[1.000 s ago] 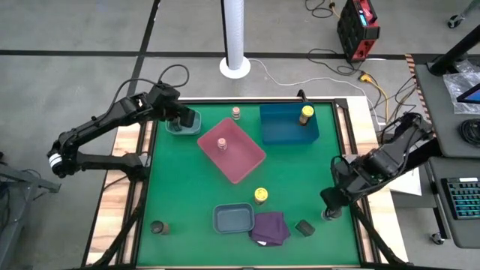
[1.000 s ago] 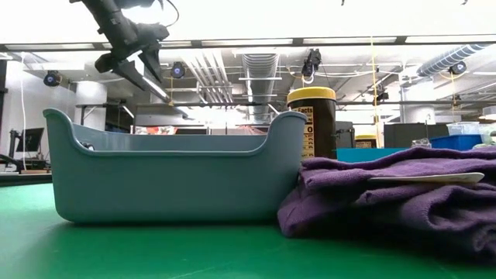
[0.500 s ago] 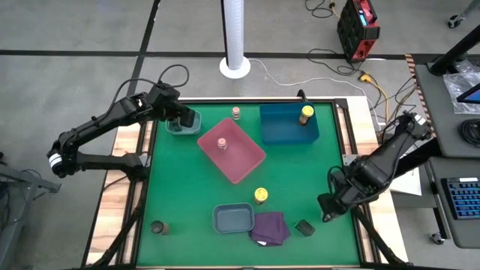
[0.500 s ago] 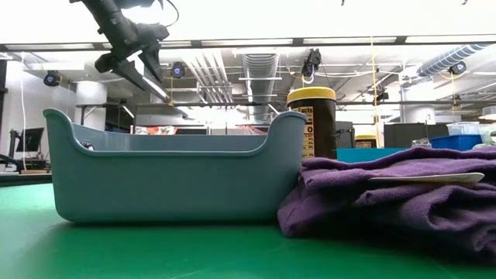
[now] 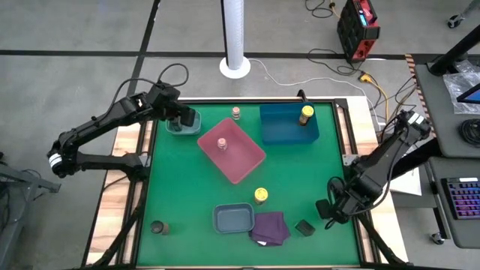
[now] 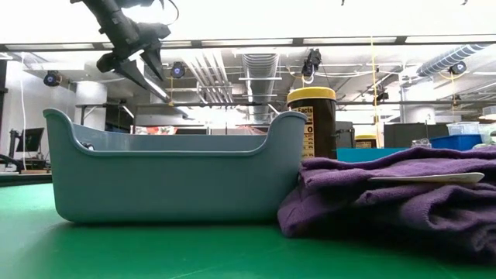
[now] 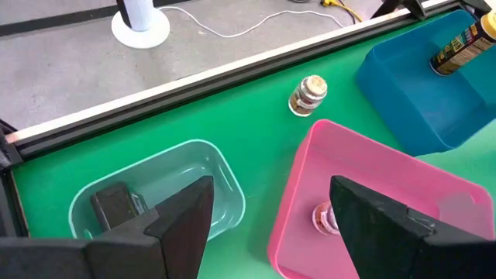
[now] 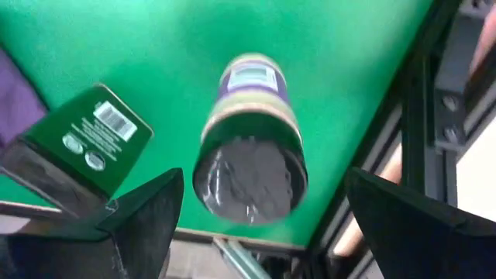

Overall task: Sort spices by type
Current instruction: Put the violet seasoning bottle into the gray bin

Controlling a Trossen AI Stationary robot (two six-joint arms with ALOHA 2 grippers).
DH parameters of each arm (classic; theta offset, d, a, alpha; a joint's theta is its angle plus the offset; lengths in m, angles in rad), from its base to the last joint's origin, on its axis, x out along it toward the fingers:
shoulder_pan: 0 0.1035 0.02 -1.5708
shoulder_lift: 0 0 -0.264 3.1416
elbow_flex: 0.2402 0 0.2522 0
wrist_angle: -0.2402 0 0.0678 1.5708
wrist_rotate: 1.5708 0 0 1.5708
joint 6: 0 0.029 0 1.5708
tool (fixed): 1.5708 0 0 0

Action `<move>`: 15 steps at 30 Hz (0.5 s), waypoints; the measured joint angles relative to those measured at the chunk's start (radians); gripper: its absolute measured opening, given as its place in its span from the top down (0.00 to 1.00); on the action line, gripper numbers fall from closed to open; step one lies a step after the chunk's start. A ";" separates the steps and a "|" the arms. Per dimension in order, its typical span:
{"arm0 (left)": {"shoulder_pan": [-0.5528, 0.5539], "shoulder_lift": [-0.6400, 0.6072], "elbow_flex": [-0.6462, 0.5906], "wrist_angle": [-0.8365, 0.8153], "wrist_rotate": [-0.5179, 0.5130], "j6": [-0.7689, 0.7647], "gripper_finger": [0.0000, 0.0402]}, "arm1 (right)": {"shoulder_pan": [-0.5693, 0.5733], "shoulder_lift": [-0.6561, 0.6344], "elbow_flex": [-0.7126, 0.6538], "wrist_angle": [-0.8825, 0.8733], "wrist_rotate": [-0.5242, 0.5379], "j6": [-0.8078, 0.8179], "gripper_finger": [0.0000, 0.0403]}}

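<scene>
From above, the left gripper [image 5: 182, 118] hovers over the teal tray [image 5: 183, 124] at the far left; the right gripper [image 5: 327, 211] sits low near the table's right edge, beside a dark box [image 5: 304, 227]; a yellow-lidded jar [image 5: 260, 196] stands mid-table. Left wrist view: fingers spread, empty, a dark jar [image 7: 116, 204] in the tray below. Right wrist view: fingers wide apart around a dark-capped jar [image 8: 249, 147], not pinching it.

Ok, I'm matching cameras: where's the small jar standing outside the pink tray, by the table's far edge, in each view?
High: jar by the far edge, just beyond pink tray.
Low: not in it.
Left wrist: jar between pink tray and table edge.
Right wrist: not in it.
Landmark: pink tray.
</scene>
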 joint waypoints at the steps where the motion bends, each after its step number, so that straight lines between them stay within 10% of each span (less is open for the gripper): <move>1: 0.000 0.000 0.000 0.000 0.000 -0.002 0.40 | 0.000 0.000 -0.006 0.006 0.010 -0.001 0.13; 15: 0.000 0.000 0.000 0.005 0.000 -0.022 0.40 | 0.000 0.018 -0.090 0.116 0.060 0.001 0.33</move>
